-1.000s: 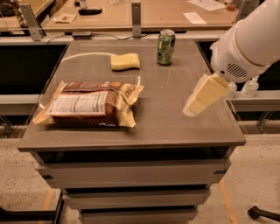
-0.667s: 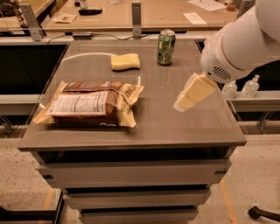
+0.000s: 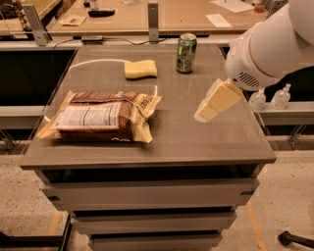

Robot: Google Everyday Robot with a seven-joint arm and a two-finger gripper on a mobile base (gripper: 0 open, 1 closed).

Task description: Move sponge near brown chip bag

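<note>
The pale yellow sponge point(image 3: 141, 69) lies flat on the grey table point(image 3: 206, 147) at the back, left of centre. The brown chip bag point(image 3: 100, 116) with its white label panel lies flat at the front left, a hand's width in front of the sponge and apart from it. My gripper point(image 3: 203, 114) hangs from the white arm point(image 3: 267, 54) over the right part of the table, tilted down to the left. It holds nothing and is well to the right of both the sponge and the bag.
A green soda can point(image 3: 186, 53) stands upright at the back, just right of the sponge. Two small clear bottles point(image 3: 281, 96) sit on a lower shelf past the table's right edge. A wooden desk point(image 3: 147, 14) runs behind the table.
My gripper and arm have moved a little to the left, further over the table. The sponge, bag and can have not moved.
</note>
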